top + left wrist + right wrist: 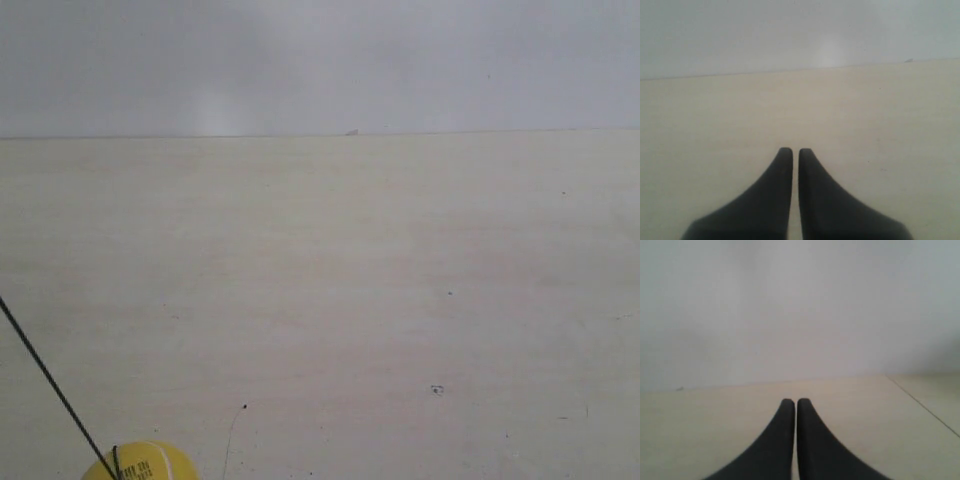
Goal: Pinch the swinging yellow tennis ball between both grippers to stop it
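Bright yellow tennis ball [140, 462]: hanging nowhere ahead of either pincer. Black wedge-jawed left pincer [791, 150], right pincer [792, 401]: clenched, empty. I am judging approach unstarted; converging on ball next.

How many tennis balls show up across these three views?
1. The yellow tennis ball shows at the exterior view's bottom edge, partly cut off, tied to a dark string. Neither wrist view shows one; others could lie outside the frames.
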Motion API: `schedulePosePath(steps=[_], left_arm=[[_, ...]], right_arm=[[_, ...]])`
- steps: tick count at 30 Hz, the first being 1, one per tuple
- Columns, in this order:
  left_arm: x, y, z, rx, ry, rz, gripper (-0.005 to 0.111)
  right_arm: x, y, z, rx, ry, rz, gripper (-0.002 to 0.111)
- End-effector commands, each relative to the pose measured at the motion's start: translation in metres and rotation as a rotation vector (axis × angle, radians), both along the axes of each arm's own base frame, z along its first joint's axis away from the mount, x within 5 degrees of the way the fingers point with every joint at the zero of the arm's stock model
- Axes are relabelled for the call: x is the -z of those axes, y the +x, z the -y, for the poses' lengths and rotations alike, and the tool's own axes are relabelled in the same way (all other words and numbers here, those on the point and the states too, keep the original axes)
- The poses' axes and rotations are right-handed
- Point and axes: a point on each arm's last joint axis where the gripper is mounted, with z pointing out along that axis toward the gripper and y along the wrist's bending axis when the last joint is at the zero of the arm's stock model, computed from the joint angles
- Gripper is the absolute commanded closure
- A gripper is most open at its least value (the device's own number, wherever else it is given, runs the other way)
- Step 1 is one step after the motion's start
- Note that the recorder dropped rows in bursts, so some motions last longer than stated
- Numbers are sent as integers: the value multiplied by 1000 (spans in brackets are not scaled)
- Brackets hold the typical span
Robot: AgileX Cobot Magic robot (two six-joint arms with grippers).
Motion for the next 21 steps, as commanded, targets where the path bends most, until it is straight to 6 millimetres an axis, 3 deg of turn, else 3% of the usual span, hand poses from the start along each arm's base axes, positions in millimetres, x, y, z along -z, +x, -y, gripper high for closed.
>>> schedulePosePath(steps=[1,4,21], left_arm=[[1,0,0,-2,4,-3,102],[1,0,0,-2,4,-3,102],[1,0,0,-2,4,-3,102]], right_arm=[[14,-1,2,28,-42,-152,108],[26,-4,5,49,-120,-294,108],[25,-4,5,50,-121,-287,108]])
